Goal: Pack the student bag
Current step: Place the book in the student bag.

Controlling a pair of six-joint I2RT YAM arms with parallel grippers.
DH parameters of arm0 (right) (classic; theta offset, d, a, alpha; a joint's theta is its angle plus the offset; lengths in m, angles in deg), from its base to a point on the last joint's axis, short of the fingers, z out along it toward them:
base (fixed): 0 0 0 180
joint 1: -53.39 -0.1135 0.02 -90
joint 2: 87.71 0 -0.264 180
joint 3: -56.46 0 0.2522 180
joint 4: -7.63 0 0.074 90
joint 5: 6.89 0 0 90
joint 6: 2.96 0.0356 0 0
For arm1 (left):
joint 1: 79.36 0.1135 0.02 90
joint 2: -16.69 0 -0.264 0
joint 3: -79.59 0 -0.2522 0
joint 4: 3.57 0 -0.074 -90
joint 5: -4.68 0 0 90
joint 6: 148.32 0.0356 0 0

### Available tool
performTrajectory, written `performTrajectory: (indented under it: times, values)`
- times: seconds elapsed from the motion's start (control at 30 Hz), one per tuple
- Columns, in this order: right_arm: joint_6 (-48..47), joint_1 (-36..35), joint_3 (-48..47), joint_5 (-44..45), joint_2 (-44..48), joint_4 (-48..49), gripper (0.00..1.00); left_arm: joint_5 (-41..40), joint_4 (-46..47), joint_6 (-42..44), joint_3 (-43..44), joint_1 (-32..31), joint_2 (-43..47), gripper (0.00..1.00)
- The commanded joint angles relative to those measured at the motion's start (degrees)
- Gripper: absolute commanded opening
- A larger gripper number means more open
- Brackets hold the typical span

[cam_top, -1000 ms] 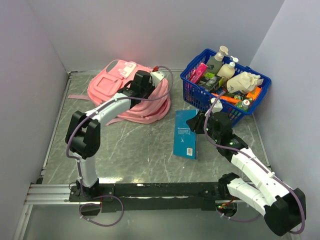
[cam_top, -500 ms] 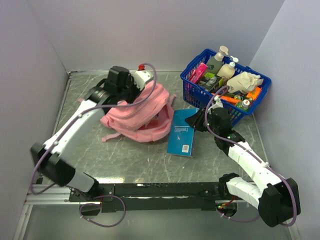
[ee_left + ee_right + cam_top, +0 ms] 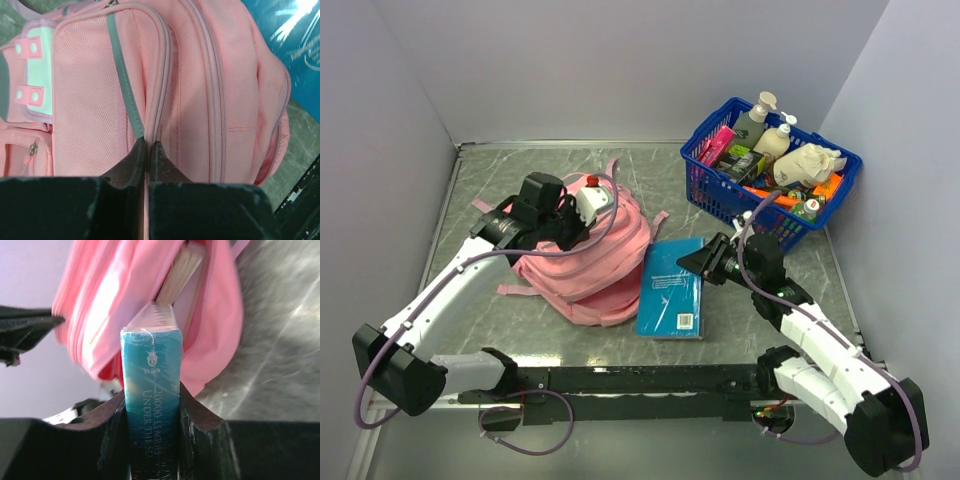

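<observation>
1. Bag (image 3: pixel 595 265) lies left of the counter's middle, its fabric pinched tight by the left gripper (image 3: pixel 148 145).
2. Right gripper (image 3: pixel 152 400) clamps the book (image 3: pixel 670 300), whose far end seems to touch the bag's mouth, not inside.
3. Basket (image 3: pixel 705 190), far right corner, holds many items; only the held book remains to pack.

Bag (image 3: pixel 600 275) is soft matt cloth, partly mesh; book (image 3: pixel 670 300) glossy under clear film; basket (image 3: pixel 720 205) shiny plastic; table (image 3: pixel 520 165) smooth, stone-look
</observation>
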Motion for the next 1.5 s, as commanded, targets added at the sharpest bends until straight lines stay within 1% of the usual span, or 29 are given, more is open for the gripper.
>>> performTrajectory:
  times: [0.0, 0.03, 0.1, 0.13, 0.23, 0.27, 0.37, 0.43, 0.53, 0.63, 0.77, 0.87, 0.9, 0.93, 1.0, 1.07, 1.1, 1.13, 1.17, 1.23, 1.27, 1.33, 1.37, 1.43, 1.47]
  values:
    - [12.5, 0.0, 1.6, -10.9, -4.8, 14.1, 0.00, 1.6, 8.0, 0.7, 1.8, 0.3, 0.9, 0.01]
    - [13.9, -0.1, 1.7, -12.7, -6.3, 17.7, 0.00, 1.6, 8.0, 0.9, 1.5, 0.3, 1.2, 0.01]
    - [15.2, -0.1, 1.4, -14.2, -10.9, 20.5, 0.00, 1.7, 7.7, 1.2, 1.5, 0.3, 1.5, 0.01]
    - [16.1, -0.1, 1.5, -15.3, -12.2, 26.3, 0.00, 2.0, 7.1, 1.4, 1.6, 0.4, 1.6, 0.01]
    - [21.5, -0.1, 0.2, -19.4, -18.3, 36.5, 0.00, 1.9, 6.5, 2.5, 1.2, 0.4, 2.3, 0.01]
    - [22.3, -0.2, -1.0, -20.3, -20.9, 38.7, 0.00, 1.6, 6.4, 2.6, 0.8, 0.4, 2.4, 0.01]
    - [24.3, -0.2, -2.2, -21.9, -23.0, 43.3, 0.00, 1.5, 6.2, 3.2, 0.2, 0.4, 2.6, 0.01]
    - [23.1, -0.2, -3.1, -23.1, -22.9, 42.7, 0.00, 1.3, 6.3, 3.4, 0.0, 0.4, 2.6, 0.01]
    - [20.9, -0.1, -4.4, -24.5, -21.5, 38.7, 0.00, 1.7, 6.4, 3.5, -0.3, 0.5, 2.1, 0.01]
    - [20.9, -0.1, -4.7, -26.6, -21.2, 37.7, 0.00, 2.0, 6.6, 3.4, 0.0, 0.5, 1.6, 0.01]
    - [20.3, -0.1, -4.5, -27.2, -19.8, 35.8, 0.00, 2.4, 6.7, 3.4, 0.8, 0.4, 1.2, 0.01]
    - [22.9, -0.1, -5.1, -26.6, -21.5, 40.2, 0.00, 2.7, 6.3, 3.5, 1.0, 0.5, 1.0, 0.01]
    - [24.2, -0.1, -5.2, -26.7, -22.6, 45.7, 0.00, 2.8, 6.1, 3.6, 1.2, 0.5, 1.0, 0.01]
    - [27.5, -0.1, -5.9, -27.4, -24.7, 47.7, 0.00, 2.7, 5.9, 3.7, 1.3, 0.4, 1.1, 0.01]
    - [29.4, -0.1, -6.7, -27.3, -26.1, 50.3, 0.00, 2.7, 5.6, 3.7, 1.5, 0.5, 1.3, 0.01]
    - [27.7, -0.1, -7.7, -23.7, -26.3, 47.7, 0.00, 2.5, 5.5, 3.9, 1.7, 0.4, 1.6, 0.01]
    - [25.1, -0.3, -8.0, -21.9, -26.0, 46.2, 0.00, 2.5, 5.3, 3.8, 1.9, 0.4, 1.7, 0.01]
    - [23.7, -0.4, -9.0, -18.3, -26.4, 42.3, 0.00, 2.7, 5.2, 3.8, 2.2, 0.4, 1.6, 0.01]
    - [22.9, -0.5, -9.3, -16.5, -26.9, 41.9, 0.00, 3.3, 5.0, 3.6, 2.4, 0.4, 1.6, 0.01]
    - [23.8, -0.8, -8.8, -12.5, -29.3, 44.9, 0.00, 4.2, 4.4, 3.0, 3.6, 0.4, 1.2, 0.01]
    - [23.7, -1.5, -9.0, -8.8, -30.1, 45.9, 0.00, 4.6, 4.1, 2.7, 4.0, 0.4, 1.2, 0.01]
    - [22.2, -2.5, -10.0, -5.5, -32.5, 45.3, 0.00, 6.0, 3.3, 2.0, 5.6, 0.4, 0.9, 0.01]
    - [21.7, -3.7, -10.2, -1.8, -33.4, 44.7, 0.00, 6.5, 3.0, 1.8, 6.2, 0.4, 0.8, 0.01]
    - [22.5, -4.5, -8.9, 2.5, -36.0, 47.2, 0.00, 8.0, 2.3, 1.2, 7.8, 0.4, 0.6, 0.01]
    - [23.2, -5.2, -8.0, 6.6, -37.0, 49.9, 0.00, 8.5, 1.7, 1.0, 8.3, 0.5, 0.5, 0.01]
